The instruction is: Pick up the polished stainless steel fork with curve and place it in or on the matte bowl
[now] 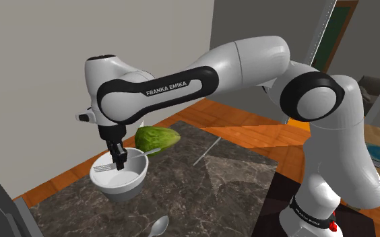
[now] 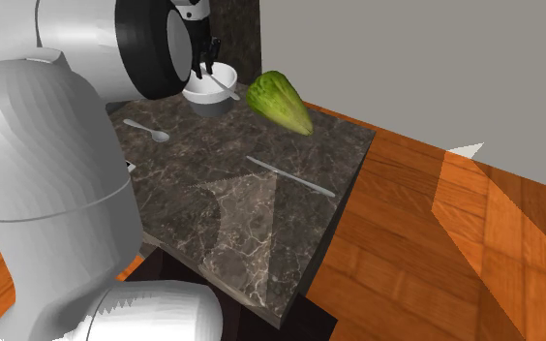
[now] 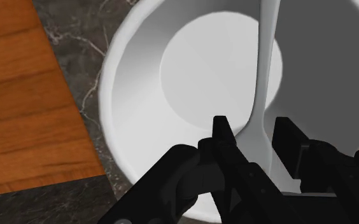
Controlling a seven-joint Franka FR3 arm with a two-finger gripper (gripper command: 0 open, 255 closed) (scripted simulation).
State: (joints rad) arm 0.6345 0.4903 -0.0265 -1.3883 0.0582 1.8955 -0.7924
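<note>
— At the centre, the black gripper (image 1: 120,163)?
— Yes. Points straight down into the white bowl (image 1: 128,188), with its tips below the rim. Stands spread, with one of the fingers (image 3: 221,133) on each side of the fork (image 3: 267,63) and a strip of bowl showing between fork and either pad. No pinch to be seen.

— And the fork?
— Lies across the bowl, pale grey and gently curved. Keeps its tines inside the rim on the shoulder view's left. Rests its handle over the opposite rim, pointing toward the green vegetable (image 1: 158,138). Passes, at the neck, right between the fingertips.

— Next out from the bowl?
— Just beside it, that vegetable: a leafy green head on its side, close to the rim but not visibly touching in the second exterior view. Farther along the table (image 1: 239,182), a knife (image 2: 290,177), lying flat and well apart from the bowl. Toward the shoulder view's bottom edge, a spoon (image 1: 159,226), also flat on the table and clear of the bowl.

— The setting?
— Dark marbled tabletop under everything. Around it, orange-brown wooden floor (image 2: 436,242). Behind, plain grey wall (image 2: 407,58). Over the scene, the white arm (image 1: 249,60), rising from the stand (image 1: 276,215) at the shoulder view's lower right and reaching up and across to the left.
</note>
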